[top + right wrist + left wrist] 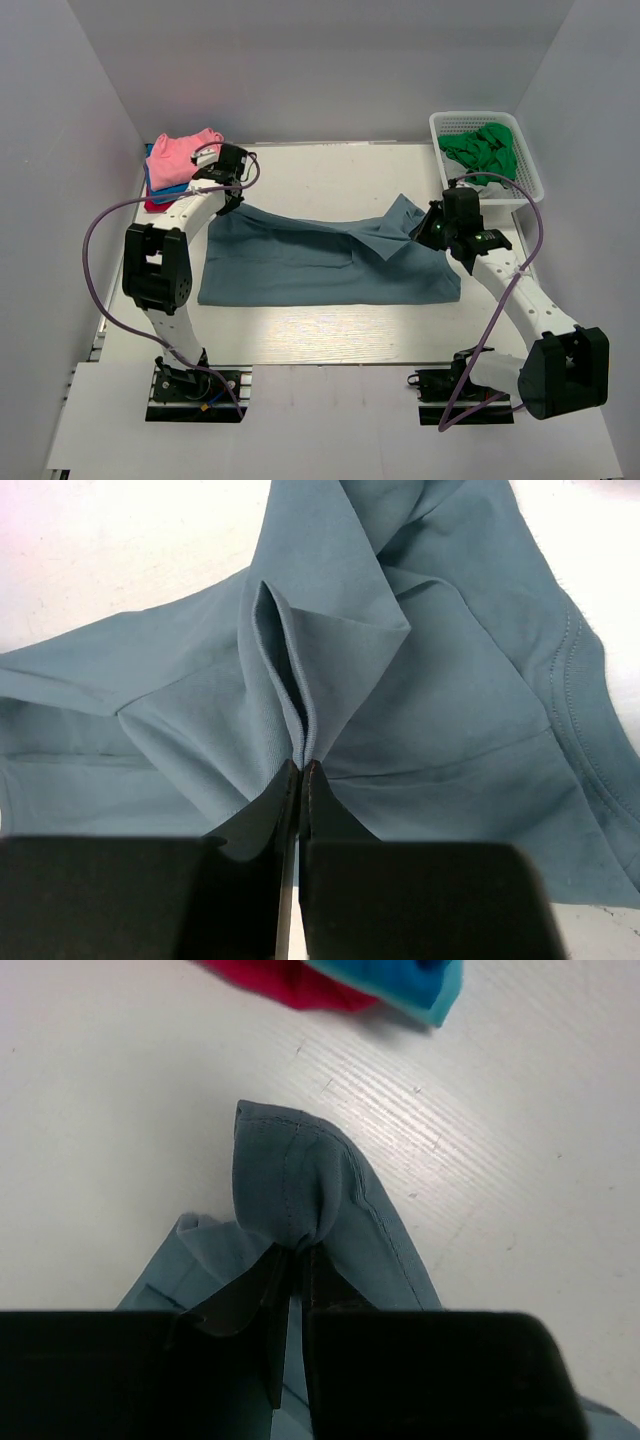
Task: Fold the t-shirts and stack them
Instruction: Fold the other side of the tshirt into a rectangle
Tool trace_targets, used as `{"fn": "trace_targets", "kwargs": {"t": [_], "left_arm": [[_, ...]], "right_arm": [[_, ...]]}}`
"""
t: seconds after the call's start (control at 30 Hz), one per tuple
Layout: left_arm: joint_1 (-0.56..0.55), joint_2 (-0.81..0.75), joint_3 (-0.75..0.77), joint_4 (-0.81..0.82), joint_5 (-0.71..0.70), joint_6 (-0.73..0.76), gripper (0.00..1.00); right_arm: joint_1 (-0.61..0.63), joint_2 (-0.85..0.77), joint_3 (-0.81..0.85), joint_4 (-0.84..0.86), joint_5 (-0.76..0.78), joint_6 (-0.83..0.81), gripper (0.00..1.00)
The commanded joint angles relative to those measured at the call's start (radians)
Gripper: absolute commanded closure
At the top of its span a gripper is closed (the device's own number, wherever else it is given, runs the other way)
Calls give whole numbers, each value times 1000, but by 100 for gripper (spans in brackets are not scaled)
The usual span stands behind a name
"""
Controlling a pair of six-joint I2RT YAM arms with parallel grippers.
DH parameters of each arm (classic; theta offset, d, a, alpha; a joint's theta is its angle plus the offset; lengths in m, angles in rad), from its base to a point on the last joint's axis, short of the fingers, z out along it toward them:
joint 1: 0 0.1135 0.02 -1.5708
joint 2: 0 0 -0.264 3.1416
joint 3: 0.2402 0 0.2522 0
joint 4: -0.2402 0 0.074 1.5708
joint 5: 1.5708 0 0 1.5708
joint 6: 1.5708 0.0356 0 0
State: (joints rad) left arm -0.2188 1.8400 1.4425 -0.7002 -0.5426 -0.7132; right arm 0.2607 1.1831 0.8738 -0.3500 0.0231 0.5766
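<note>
A large slate-blue t-shirt [320, 262] lies spread across the middle of the table. My left gripper [226, 196] is shut on its far left corner, pinching a bunched fold of the shirt [295, 1185] at the fingertips [298, 1252]. My right gripper [437, 228] is shut on a raised fold at the shirt's right end [330, 680], the cloth pinched between the fingertips [302, 765]. A stack of pink [182, 152], bright blue [168, 188] and red [158, 204] shirts sits at the far left corner; the red one [285, 982] and the blue one [400, 982] show in the left wrist view.
A white mesh basket [527, 160] at the far right holds a crumpled green garment [484, 150]. Grey walls enclose the table on the left, back and right. Purple cables loop beside both arms.
</note>
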Motion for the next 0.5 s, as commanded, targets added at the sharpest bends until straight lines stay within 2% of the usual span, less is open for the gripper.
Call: {"fn": "trace_targets", "kwargs": {"t": [0.0,0.13,0.2,0.33,0.47], "left_arm": [[4,-62,24,102,-23,41,97],[4,-62,42,74,-71,41,94],[4,-62,1,65,-82,32,94],[4,-71,-63,41,-121,-69,94],[4,-93,-140,-13,-142,-169,90]], "right_arm": [[-1,-16,19,20,11,-3,100],[0,-8,24,55,12,2,100],[-1,-4,25,54,-6,2,100],[0,1,1,33,-12,12,100],[0,7,-6,-12,-51,25,100]]}}
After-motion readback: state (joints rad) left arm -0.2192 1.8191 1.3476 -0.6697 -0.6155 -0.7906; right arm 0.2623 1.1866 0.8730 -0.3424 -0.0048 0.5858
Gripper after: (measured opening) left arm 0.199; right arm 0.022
